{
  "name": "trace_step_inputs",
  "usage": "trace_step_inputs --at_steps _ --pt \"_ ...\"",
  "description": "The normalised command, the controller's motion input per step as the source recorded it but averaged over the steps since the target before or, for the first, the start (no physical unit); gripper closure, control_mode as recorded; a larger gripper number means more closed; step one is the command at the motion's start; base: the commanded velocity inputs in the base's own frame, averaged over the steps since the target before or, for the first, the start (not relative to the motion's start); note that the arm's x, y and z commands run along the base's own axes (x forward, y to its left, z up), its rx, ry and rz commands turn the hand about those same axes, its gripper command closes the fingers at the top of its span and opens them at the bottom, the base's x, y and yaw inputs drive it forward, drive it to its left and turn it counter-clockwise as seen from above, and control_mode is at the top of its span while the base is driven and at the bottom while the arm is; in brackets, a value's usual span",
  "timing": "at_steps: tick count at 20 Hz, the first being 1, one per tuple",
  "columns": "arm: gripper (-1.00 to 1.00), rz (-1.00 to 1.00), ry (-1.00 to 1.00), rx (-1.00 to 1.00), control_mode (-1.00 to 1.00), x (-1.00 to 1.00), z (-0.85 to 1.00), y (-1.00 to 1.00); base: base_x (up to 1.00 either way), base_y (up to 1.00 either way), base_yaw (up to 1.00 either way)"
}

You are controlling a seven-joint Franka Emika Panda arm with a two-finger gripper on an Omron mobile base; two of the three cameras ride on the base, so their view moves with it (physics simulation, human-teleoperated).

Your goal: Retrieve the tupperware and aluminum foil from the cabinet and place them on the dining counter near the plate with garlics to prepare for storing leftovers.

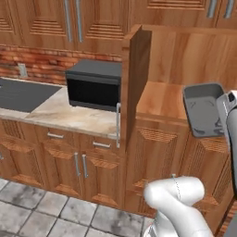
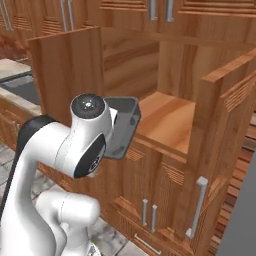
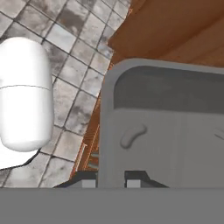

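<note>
Microwave (image 1: pixel 95 85) sat on the marbled counter at left, beside the cabinet (image 1: pixel 134 88), whose door stood swung wide to clear the shelf (image 1: pixel 162 99). Tupperware (image 1: pixel 203 110) hung tipped on edge off the shelf's front, lifted free. Gripper (image 3: pixel 110 180) was pinched tight on its rim wall, one finger either side, presumably for carrying to the dining counter.

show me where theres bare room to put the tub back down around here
The cabinet shelf lies bare between the open door and the tupperware, which the gripper holds by its rim at the shelf's front edge. The marbled counter has a free strip in front of the microwave. Behind that, the microwave crowds it.
</note>
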Motion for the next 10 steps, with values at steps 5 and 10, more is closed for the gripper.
trace_step_inputs --at_steps 5,10 --pt "1.00 0.00 0.00 0.00 1.00 0.00 0.00 0.00 -1.00 0.32 0.46" --pt "1.00 0.00 0.00 0.00 1.00 0.00 0.00 0.00 -0.55 0.57 0.82"
